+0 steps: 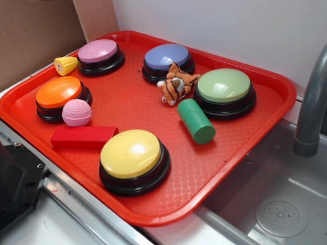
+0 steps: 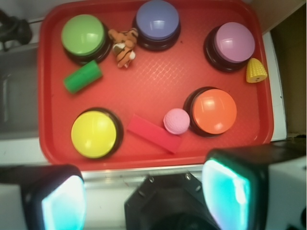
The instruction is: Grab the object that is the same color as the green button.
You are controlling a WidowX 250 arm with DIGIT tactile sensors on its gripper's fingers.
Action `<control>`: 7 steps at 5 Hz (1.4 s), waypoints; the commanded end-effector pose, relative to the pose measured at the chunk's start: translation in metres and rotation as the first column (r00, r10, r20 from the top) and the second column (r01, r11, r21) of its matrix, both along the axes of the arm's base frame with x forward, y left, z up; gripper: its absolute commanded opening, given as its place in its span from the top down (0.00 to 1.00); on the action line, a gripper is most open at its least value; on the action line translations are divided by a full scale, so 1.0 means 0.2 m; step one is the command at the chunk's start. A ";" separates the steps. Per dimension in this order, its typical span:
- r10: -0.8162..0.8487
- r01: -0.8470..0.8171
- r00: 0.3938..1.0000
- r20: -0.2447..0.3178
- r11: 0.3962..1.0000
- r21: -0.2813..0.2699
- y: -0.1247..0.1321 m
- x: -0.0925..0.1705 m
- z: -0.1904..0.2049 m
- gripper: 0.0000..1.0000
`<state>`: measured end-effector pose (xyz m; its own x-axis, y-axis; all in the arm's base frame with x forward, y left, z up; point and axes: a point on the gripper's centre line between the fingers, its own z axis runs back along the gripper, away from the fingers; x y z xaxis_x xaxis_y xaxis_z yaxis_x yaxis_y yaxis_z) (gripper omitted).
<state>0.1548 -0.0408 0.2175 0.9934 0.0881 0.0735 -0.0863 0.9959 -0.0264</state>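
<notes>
Right, the green cylinder [image 1: 196, 121] [image 2: 82, 76] lies on its side on the red tray [image 1: 232, 152] [image 2: 48, 120], one flat end turned toward the tray's front edge in the exterior view, and it sits just beside the green button [image 1: 224, 86] [image 2: 83, 35], close against its black base, though I cannot tell whether they touch. On the cylinder's other side, between the green button and the purple button [image 1: 167, 56] [image 2: 157, 19], a small toy tiger [image 1: 176, 84] [image 2: 124, 45] sprawls on the tray. Further out, the yellow button [image 1: 131, 153] [image 2: 94, 133] sits near the tray's front rim, with a red rectangular block [image 1: 83, 136] [image 2: 154, 133] lying flat next to it. A pink ball [image 1: 76, 112] [image 2: 176, 120] rests against the orange button [image 1: 58, 92] [image 2: 214, 111], and the pink button [image 1: 98, 50] [image 2: 233, 42] sits at the far corner with a yellow corn toy [image 1: 65, 65] [image 2: 256, 71] at its side. From the wrist view the claw [image 2: 144, 191] hangs over the tray's near edge, well apart from the cylinder, its two fingers [image 2: 62, 201] spread wide and gripping nothing. A grey faucet [image 1: 317, 95] rises over the sink [image 1: 278, 212] beside the tray.
</notes>
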 end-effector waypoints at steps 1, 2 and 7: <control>0.282 -0.281 0.945 0.163 0.959 -0.026 -0.16 0.27 -0.08 0.00; 0.448 -0.446 0.874 0.189 0.893 -0.052 -0.21 0.36 -0.23 0.00; 0.531 -0.522 0.830 0.169 0.847 -0.097 -0.42 0.54 -0.81 0.00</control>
